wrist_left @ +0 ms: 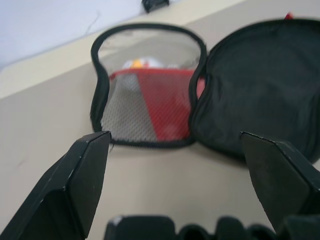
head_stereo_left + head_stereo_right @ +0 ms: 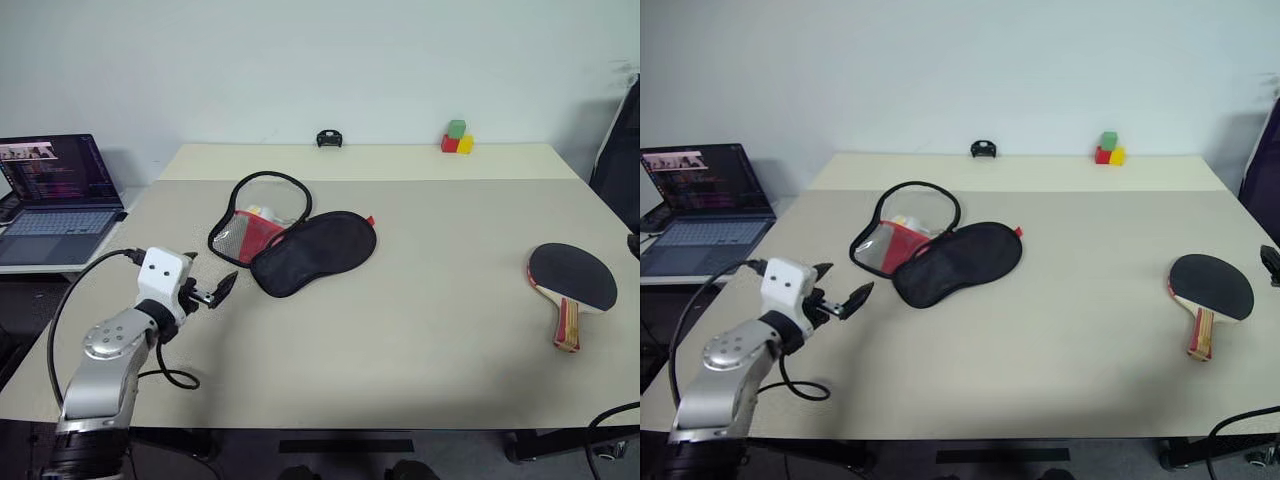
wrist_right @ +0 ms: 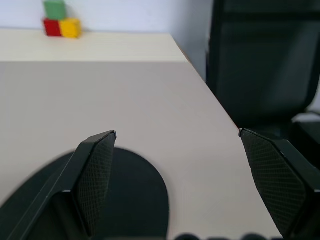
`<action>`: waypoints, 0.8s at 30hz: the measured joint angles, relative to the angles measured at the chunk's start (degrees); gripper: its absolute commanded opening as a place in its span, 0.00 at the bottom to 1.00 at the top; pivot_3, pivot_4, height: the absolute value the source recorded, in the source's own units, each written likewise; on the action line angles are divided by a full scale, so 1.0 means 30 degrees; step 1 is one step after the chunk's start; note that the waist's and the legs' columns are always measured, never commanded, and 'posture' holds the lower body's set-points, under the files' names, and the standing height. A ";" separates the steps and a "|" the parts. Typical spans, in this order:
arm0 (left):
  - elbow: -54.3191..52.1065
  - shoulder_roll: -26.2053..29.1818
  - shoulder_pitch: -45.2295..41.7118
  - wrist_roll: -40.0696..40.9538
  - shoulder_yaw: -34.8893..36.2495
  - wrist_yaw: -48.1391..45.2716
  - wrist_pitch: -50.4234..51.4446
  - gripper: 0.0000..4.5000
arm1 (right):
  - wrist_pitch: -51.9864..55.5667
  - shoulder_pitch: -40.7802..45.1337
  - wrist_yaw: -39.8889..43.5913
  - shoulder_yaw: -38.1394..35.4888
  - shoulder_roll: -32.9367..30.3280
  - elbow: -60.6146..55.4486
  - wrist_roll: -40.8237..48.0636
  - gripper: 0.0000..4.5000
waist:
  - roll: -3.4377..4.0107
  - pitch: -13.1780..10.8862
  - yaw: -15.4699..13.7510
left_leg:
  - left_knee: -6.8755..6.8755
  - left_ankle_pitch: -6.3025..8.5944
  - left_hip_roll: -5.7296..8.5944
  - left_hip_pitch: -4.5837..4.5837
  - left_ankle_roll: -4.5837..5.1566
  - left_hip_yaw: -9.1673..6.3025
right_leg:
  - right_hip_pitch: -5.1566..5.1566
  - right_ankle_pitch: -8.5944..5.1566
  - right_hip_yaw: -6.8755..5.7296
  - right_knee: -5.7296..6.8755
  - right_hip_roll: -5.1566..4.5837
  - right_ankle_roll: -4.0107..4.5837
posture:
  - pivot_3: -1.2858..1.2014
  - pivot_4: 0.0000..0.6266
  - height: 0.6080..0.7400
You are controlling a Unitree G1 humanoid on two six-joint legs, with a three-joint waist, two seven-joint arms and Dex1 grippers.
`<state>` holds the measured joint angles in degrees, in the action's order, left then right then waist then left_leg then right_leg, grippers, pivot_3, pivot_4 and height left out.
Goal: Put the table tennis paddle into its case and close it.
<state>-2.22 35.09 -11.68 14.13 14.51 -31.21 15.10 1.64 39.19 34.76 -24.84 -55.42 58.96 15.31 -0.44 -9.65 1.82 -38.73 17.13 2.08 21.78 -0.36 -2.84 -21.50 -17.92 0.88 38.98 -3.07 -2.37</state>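
While the left gripper point(image 2: 212, 290) hangs over the near left part of the table point(image 2: 400, 340), its two black fingers are spread wide apart and hold nothing. It points toward the case point(image 2: 295, 240), which lies just past it, a bit left of the middle of the table. That case is unzipped and lies open flat. One half is see-through with a red panel and mesh, and the other half is plain black cloth.

Over on the right side, the table tennis paddle point(image 2: 572, 285) lies flat near the table's edge, well apart from the case. Its round black face points away and its red-and-wood handle points back toward the robot. The right gripper point(image 3: 175, 170) hangs off to the right of the paddle with its fingers wide apart, holding nothing.

Farther back, a laptop point(image 2: 58, 195) sits open on a side desk to the left. At the far edge of the table sit a small black thing point(image 2: 329, 138) and some colored blocks point(image 2: 457, 138), green on red and yellow.
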 measured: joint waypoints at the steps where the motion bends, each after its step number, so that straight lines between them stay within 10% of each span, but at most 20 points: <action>1: 0.0070 0.0041 -0.0029 0.0088 0.0004 -0.0234 -0.0170 1.00 | 0.0734 -0.0226 0.0237 0.0070 0.0292 -0.0852 0.0198 0.96 | 0.0000 0.0000 0.0004 | 0.0001 0.0000 -0.0004 0.0000 0.0000 -0.0002 | 0.0000 0.0000 -0.0001 -0.0001 0.0001 0.0000 | 0.52 0.24 1.00; 24: 0.3845 0.0640 -0.4352 0.0791 -0.1605 -0.5367 -0.0751 1.00 | 1.3358 -0.3574 -0.0728 0.3714 0.7855 -1.9351 0.5038 0.96 | 0.0000 0.0002 -0.0028 | -0.0007 -0.0025 0.0005 0.0070 -0.0043 -0.0051 | -0.0092 0.0001 -0.0020 0.0022 0.0002 -0.0001 | 0.52 0.24 1.00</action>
<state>9.32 37.01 -24.73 16.51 9.69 -47.31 12.85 41.72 28.47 32.58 -13.70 -31.86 0.91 30.42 -0.45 -9.64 1.74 -38.75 17.06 2.10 21.99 -0.48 -3.00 -21.78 -17.92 0.82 39.05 -3.06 -2.37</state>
